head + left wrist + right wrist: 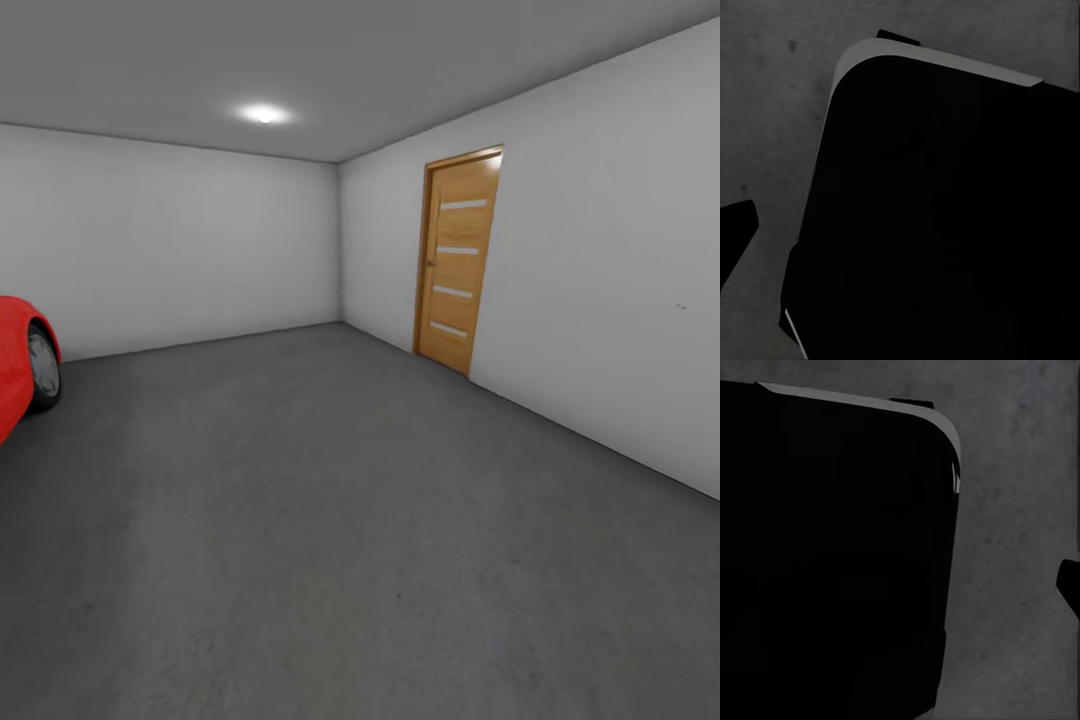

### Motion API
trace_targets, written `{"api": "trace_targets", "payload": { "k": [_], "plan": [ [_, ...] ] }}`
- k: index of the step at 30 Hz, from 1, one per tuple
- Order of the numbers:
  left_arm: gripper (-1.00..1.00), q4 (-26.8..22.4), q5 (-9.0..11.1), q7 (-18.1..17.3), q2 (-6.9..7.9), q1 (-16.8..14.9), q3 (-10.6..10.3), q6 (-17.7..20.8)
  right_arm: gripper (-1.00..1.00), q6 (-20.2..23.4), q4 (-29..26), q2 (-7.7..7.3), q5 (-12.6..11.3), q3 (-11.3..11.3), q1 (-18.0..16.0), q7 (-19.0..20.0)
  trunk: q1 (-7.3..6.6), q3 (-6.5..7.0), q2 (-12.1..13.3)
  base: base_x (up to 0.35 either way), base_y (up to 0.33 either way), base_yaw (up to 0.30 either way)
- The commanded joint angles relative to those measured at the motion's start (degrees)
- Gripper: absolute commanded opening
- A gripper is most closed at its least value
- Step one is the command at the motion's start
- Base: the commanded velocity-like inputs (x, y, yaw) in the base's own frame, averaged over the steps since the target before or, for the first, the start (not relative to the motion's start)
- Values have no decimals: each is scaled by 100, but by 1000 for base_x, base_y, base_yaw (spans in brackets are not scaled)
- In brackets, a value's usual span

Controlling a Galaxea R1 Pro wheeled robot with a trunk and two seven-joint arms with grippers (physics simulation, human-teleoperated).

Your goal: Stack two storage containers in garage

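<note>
Garage flooring, a dark grey mottled concrete floor (pixel 330 520), spreads across the head view between plain pale grey walls (pixel 180 240). On the right-hand wall stands a honey-brown wooden door with four pale horizontal slats (pixel 458 260), shut in its frame. At the left edge sits the front of a glossy red car (pixel 14 360) with a dark tyre and grey wheel (pixel 43 366) resting on the concrete. A round ceiling lamp (pixel 264 114) glows above.

The left wrist view looks down on the same rough concrete (pixel 772 112), beside a large black rounded body with a pale grey rim (pixel 937 210), apparently part of the robot. A dark tip pokes in at the edge; whether the left fingers are spread I cannot tell.

The right wrist view shows a like black body (pixel 832 555) over the concrete (pixel 1020 510), with the state of the right fingers equally unclear.
</note>
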Motion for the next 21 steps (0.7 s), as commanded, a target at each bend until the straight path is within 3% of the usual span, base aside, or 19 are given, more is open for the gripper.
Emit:
{"api": "trace_targets", "payload": {
  "k": [1, 21],
  "plan": [
    [100, 0, 18, 3, -2, -1, 12, -15, 100, -21, 6, -2, 30, 13, -2, -2, 4, -4, -2, 331, 0, 1],
    [100, 0, 3, 2, 1, -1, 15, -29, 100, -20, -21, 17, 17, -1, -2, -2, 4, -4, -2, 331, 0, 0]
  ]
}}
